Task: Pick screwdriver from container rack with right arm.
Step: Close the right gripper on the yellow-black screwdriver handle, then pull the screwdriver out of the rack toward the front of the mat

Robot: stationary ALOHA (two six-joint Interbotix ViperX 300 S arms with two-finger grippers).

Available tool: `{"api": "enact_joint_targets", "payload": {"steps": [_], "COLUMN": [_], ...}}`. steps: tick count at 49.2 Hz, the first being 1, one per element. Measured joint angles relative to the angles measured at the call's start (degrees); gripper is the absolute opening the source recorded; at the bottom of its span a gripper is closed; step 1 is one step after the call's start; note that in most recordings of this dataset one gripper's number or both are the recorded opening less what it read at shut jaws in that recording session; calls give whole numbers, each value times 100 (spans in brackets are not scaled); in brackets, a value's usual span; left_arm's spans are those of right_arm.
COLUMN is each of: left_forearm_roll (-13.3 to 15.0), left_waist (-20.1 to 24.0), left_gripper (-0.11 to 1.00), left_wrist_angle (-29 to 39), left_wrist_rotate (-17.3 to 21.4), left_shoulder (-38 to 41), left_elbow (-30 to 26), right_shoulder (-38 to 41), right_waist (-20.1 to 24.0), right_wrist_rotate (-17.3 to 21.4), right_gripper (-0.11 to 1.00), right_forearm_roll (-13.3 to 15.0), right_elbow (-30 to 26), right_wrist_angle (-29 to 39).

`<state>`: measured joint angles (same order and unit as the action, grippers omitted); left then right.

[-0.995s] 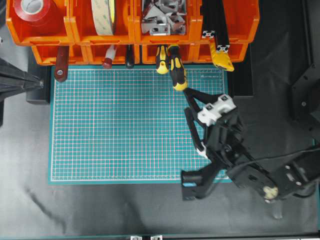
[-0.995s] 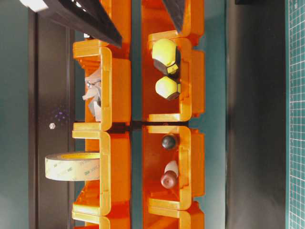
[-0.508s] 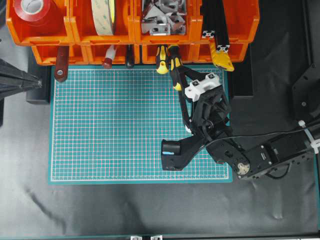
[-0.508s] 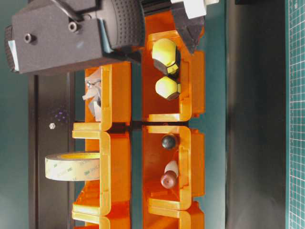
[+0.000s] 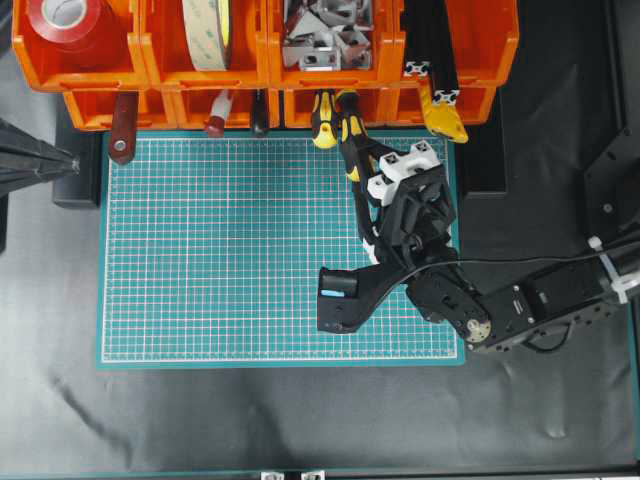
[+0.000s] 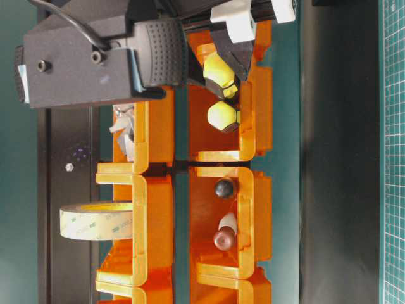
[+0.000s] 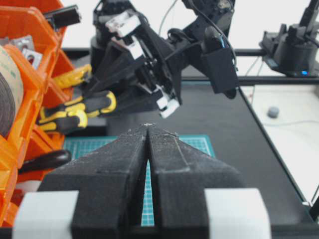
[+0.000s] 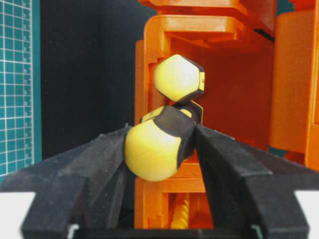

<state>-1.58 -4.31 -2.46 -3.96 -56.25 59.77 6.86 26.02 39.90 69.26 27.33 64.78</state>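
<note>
A green gridded cutting mat (image 5: 240, 250) lies on a dark tabletop (image 5: 250, 420), with the container rack (image 5: 150, 70) along its twelve o'clock edge. In the left wrist view a pale bench with black equipment stands beyond the table at two o'clock.

The rack's upper row holds, from nine o'clock across, a red tape roll (image 5: 62, 18), a beige tape roll (image 5: 205, 30), grey metal brackets (image 5: 325, 38) and black aluminium extrusions (image 5: 432, 40). From the lower row a dark-red handled tool (image 5: 123, 125), a red-and-white handled tool (image 5: 217, 115) and a black handle (image 5: 259, 115) stick out over the mat, and a yellow handle (image 5: 443, 118) at the two o'clock end.

The screwdriver (image 8: 157, 147) sits in the lower bin right of centre, its thick yellow-and-black handle pointing out toward six o'clock over the mat edge, butt end rounded and yellow. A smaller yellow-and-black tool (image 8: 178, 78) lies just beside it.

The right gripper (image 8: 159, 149) has both black fingers (image 8: 227, 159) against the sides of that handle, gripping it. The left gripper (image 7: 148, 149) hovers beyond the mat's nine o'clock edge with its jaws pressed together, holding nothing.
</note>
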Motion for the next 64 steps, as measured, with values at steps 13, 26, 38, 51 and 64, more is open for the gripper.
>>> {"api": "enact_joint_targets", "payload": {"steps": [13,26,38,51,64], "left_forearm_roll": [0,0,0,0,-9], "left_waist": [9,9,9,0,9], "left_gripper": [0,0,0,0,0], "left_wrist_angle": [0,-9,0,0,18], "left_wrist_rotate": [0,0,-9,-53,-88], "left_shoulder": [0,-88,-123,-193,-229], "left_elbow": [0,-18,-35,-44,-44], "right_shoulder": [53,62,62,132,422], "right_waist": [18,70,352,993,1573], "right_wrist_rotate": [-9,-44,-70,-202,-1406], "right_gripper": [42,39,39,37,36], "right_forearm_roll": [-53,-193,-492,-510,-510], "right_elbow": [-158,-466,-483,-791,-1652], "right_wrist_angle": [193,817,1222,2153,3410]}}
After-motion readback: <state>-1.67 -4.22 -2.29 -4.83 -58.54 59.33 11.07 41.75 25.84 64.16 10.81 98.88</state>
